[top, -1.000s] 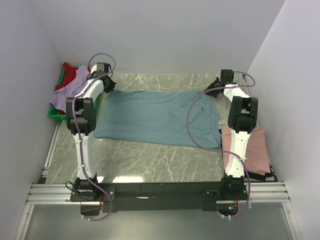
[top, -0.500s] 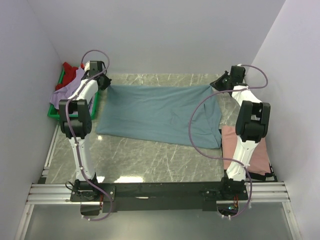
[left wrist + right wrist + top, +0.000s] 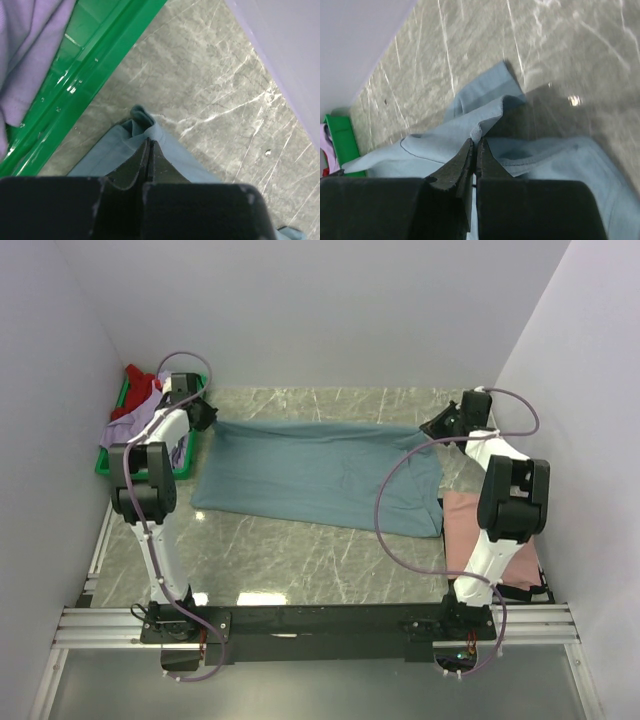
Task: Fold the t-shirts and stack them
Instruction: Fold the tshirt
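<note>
The grey-blue t-shirt (image 3: pixel 320 470) lies stretched across the middle of the table. My left gripper (image 3: pixel 208 419) is shut on its far-left corner (image 3: pixel 145 127). My right gripper (image 3: pixel 432 427) is shut on its far-right corner (image 3: pixel 492 117), which is lifted a little off the table. The salmon pink t-shirt (image 3: pixel 518 540) lies folded at the right, partly behind my right arm. The lavender t-shirt (image 3: pixel 138 420) and the red t-shirt (image 3: pixel 135 380) are heaped in the green tray (image 3: pixel 112 468) at the far left. The lavender one also shows in the left wrist view (image 3: pixel 25 55).
The green tray's rim (image 3: pixel 95 75) runs close beside my left gripper. White walls stand on the left, back and right. A strip of the grey marble tabletop (image 3: pixel 300 560) in front of the grey-blue shirt is bare. A purple cable (image 3: pixel 385 500) hangs over the shirt's right part.
Both grippers have moved outward and apart with the shirt's far corners, drawing the far edge of the grey-blue shirt taut and straight.
</note>
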